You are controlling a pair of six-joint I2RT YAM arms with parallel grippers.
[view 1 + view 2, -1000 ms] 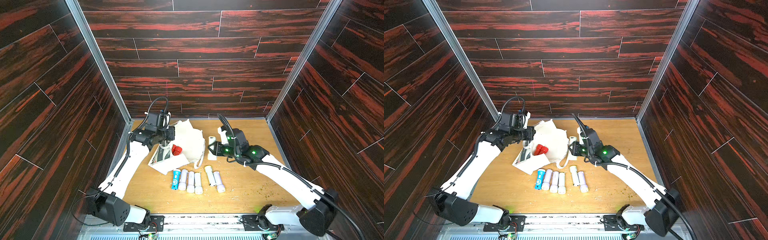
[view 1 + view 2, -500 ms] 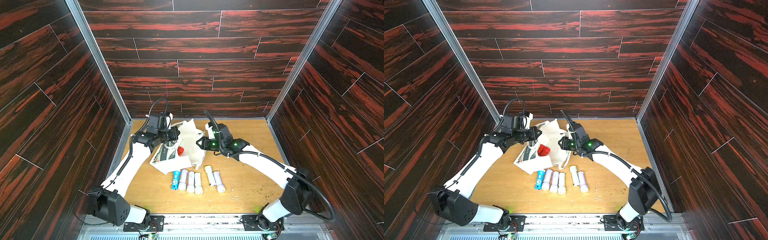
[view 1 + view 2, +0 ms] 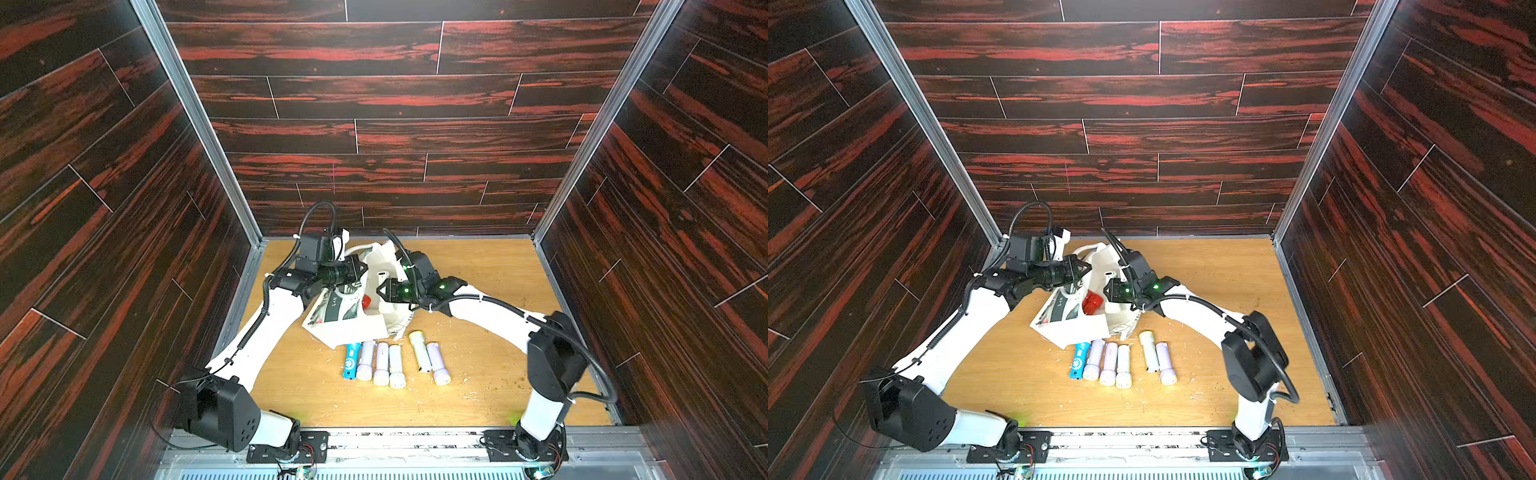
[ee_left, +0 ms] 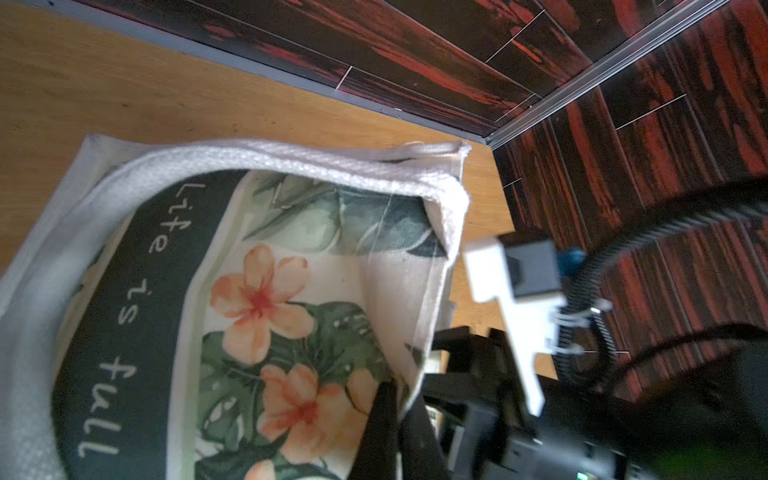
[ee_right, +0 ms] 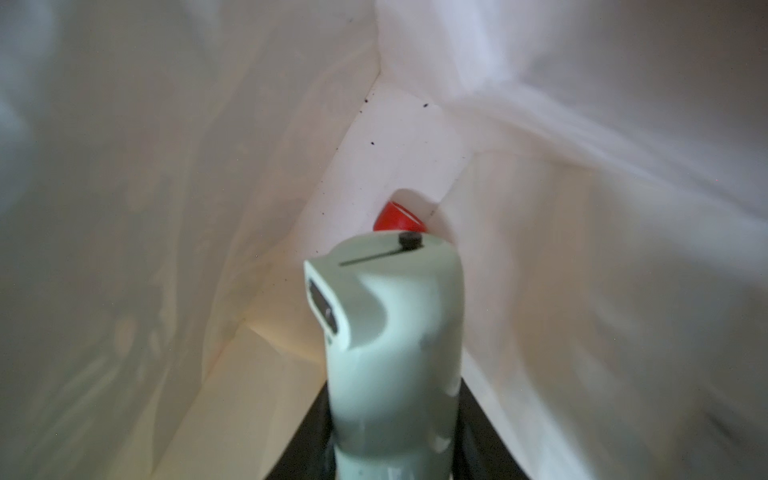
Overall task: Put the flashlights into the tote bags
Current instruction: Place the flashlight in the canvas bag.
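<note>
Right pincer (image 3: 380, 291) moved into cloth tote bag (image 3: 353, 329), clamping smooth pale flashlight (image 5: 388, 332)

Both top views overlook the whole tan wooden surface (image 3: 498, 262) from high front; wrist views hug the cream-white cloth bag (image 4: 291, 270).

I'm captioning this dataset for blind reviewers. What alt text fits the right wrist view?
A pale flashlight, clamped in the right gripper, points into the white cloth inside of the tote bag. Beyond it, the head of a red flashlight shows deep in a fold of the bag.
</note>
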